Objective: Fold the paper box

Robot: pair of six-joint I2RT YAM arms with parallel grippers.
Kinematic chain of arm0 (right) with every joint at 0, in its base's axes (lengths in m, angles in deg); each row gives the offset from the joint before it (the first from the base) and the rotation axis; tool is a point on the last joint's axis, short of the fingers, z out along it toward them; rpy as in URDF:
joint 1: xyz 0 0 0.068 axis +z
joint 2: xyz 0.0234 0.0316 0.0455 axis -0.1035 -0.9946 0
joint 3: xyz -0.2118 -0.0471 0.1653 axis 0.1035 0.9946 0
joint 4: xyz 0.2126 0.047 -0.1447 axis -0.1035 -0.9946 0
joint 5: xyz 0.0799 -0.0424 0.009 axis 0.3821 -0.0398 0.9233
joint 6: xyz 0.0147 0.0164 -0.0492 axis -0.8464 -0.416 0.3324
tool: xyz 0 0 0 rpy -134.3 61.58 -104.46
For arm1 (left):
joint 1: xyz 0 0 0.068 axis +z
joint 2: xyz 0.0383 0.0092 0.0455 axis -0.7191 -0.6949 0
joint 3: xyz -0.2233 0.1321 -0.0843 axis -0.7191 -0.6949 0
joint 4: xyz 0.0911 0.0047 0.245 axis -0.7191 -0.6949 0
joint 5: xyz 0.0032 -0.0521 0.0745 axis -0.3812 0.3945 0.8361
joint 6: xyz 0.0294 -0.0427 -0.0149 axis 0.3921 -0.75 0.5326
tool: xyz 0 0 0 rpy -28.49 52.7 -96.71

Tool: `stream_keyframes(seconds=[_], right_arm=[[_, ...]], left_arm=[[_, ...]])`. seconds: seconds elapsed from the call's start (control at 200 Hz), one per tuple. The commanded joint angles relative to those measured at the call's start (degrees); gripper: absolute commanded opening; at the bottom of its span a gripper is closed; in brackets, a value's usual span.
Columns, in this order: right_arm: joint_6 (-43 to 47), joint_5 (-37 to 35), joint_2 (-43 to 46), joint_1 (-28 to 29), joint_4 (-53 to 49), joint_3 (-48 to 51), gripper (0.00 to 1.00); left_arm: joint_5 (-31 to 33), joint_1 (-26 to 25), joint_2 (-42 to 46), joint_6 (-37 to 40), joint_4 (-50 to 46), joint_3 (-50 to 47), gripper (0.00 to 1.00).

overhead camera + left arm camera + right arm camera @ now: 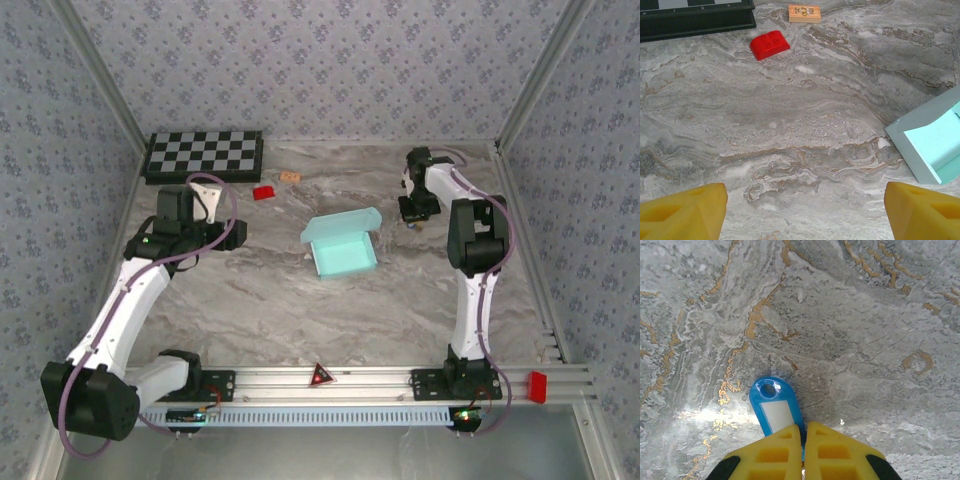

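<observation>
Right gripper [804, 440] fingers pinch together on a blue key tag [774, 407]. Left gripper [805, 200] fingers stand wide apart, the paper box [935, 145] ahead-right of them, lid apparently unclosed. The next move likely calls for reaching a flap.

Smooth, marble-patterned tabletop [840, 75] with a faint sheen. A paper box [345, 250] of matt pale aqua card. A glossy red plastic block [769, 45]. A shiny, translucent blue plastic key tag [775, 410]. The right claw [803, 427] has matt yellow plastic fingers [772, 452].

Bare tabletop [300, 310] around the paper box [343, 246]; red block [263, 193], checkerboard [204, 154] far left.
</observation>
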Motion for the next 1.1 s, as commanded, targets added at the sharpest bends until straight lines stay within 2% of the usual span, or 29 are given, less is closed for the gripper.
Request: stream_keyframes(seconds=[0.0, 0.125, 0.54, 0.65, 0.825, 1.094], right_arm=[[-0.6, -0.5, 2.3, 0.0, -2.6, 1.3, 0.04], [-1.3, -0.9, 4.7, -0.1, -2.5, 1.9, 0.00], [-4.5, -0.8, 18.7, -0.2, -0.4, 8.6, 0.00], [-5.7, -0.7, 25.8, 0.0, 1.3, 13.7, 0.00], [-7.5, 3.3, 39.1, 1.3, 4.8, 24.1, 0.00], [-9.7, 6.6, 53.5, 8.5, 6.0, 33.5, 0.00]], left_arm=[[-0.9, 0.4, -0.1, 0.0, -0.4, 0.5, 0.82], [-0.9, 0.4, -0.1, -0.1, -0.3, 0.4, 0.82], [-0.8, 0.4, 0.1, 0.0, -0.2, 0.3, 0.82], [-0.8, 0.4, 0.2, 0.0, -0.3, 0.3, 0.82], [-0.5, 0.4, 0.3, 0.0, -0.1, 0.2, 0.82], [-0.4, 0.4, 0.2, -0.2, 0.0, 0.2, 0.82]])
